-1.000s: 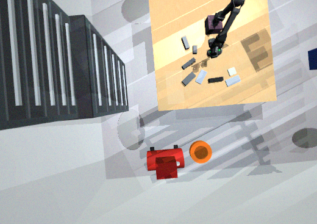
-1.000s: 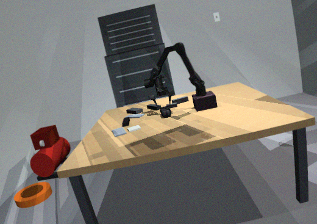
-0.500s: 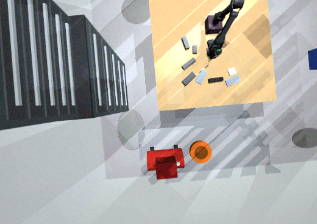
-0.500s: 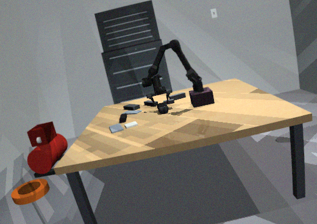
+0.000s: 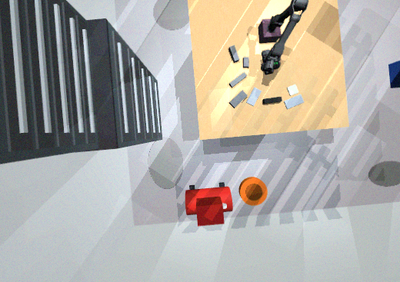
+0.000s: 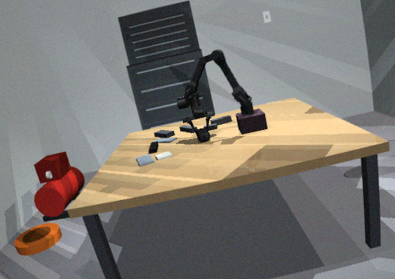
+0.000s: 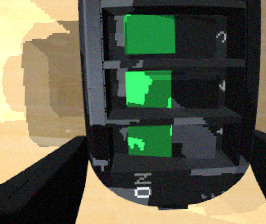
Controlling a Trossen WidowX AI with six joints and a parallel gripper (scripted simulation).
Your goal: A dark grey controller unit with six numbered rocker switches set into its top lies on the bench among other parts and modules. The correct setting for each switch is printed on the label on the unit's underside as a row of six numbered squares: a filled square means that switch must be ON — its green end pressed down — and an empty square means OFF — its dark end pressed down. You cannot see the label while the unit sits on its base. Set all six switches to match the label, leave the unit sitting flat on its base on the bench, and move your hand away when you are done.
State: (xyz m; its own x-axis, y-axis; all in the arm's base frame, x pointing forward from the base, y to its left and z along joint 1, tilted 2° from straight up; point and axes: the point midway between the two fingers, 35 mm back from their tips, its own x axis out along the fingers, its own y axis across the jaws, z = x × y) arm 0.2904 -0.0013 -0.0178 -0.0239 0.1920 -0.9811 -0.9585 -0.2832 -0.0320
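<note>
The dark grey controller unit [image 5: 276, 64] [image 6: 203, 136] [image 7: 174, 186] is on the bench under my gripper, its switch side facing the wrist camera. The wrist view shows three rocker switches, numbered 1 to 3 from the bottom, with green ends on the left and dark ends on the right. "ON" is printed below the green ends. I cannot tell surely which ends are pressed down. The other switches are outside this view, and the underside label is hidden. My gripper [image 6: 203, 130] [image 7: 169, 143] is shut on the unit, one finger against each long side near the rounded end.
Grey blocks [image 5: 234, 54] [image 5: 238, 79] [image 5: 238, 99] [image 6: 164, 134], a black block [image 5: 272, 100] [image 6: 153, 147], pale blue plates [image 5: 254, 97] [image 5: 294, 101] [image 6: 145, 160] and a white plate [image 5: 292, 90] [image 6: 163, 156] lie around the unit. The arm's base box [image 5: 267, 36] [image 6: 251, 122] stands behind.
</note>
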